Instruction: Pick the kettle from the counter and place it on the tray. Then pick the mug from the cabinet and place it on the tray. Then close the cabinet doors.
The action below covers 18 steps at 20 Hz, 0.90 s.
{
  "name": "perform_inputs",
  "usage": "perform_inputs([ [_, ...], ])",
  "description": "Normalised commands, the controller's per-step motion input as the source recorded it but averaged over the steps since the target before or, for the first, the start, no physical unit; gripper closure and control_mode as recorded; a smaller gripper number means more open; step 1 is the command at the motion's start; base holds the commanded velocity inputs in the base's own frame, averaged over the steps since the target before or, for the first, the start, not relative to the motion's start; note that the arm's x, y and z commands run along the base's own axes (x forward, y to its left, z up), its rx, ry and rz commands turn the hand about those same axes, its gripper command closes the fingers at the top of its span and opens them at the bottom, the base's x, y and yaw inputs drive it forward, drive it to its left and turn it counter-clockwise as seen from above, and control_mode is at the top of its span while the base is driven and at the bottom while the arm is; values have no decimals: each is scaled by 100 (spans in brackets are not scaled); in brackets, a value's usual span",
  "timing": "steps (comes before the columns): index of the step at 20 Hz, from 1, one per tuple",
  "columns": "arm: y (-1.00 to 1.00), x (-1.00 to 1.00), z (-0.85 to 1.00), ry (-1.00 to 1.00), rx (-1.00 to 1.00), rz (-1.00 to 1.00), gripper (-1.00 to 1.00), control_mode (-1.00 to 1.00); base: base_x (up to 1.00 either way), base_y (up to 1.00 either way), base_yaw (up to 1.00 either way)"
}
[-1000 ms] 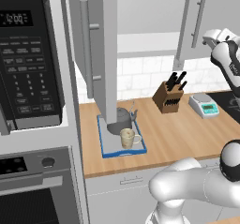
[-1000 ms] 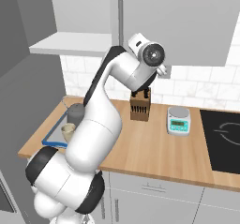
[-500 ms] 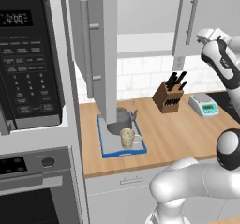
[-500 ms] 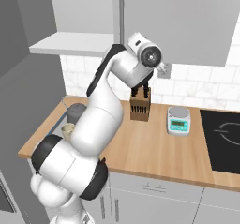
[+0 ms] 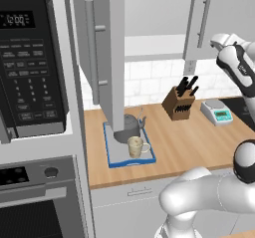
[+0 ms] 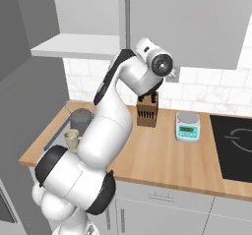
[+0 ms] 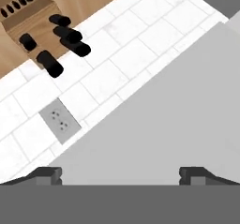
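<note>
Counter (image 5: 199, 137) of light wood meets white-tiled wall (image 5: 149, 80).

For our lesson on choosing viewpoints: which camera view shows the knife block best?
The left base view: the knife block stands whole and unobstructed on the counter. In the right base view the arm hides its upper part. The hand view cuts it off at the corner, showing mostly the black handles.
</note>
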Motion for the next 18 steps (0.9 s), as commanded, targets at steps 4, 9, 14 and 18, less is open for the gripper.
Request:
perform_inputs([
  [4, 0, -38, -42, 8, -1, -13, -100, -100, 0, 0, 0],
  [9, 0, -88, 2, 2, 0, -16, -100, -100, 0, 0, 0],
  [14, 0, -88, 24, 5, 0, -15, -100, -100, 0, 0, 0],
  [18, 3, -69, 6, 18, 0, -14, -100, -100, 0, 0, 0],
])
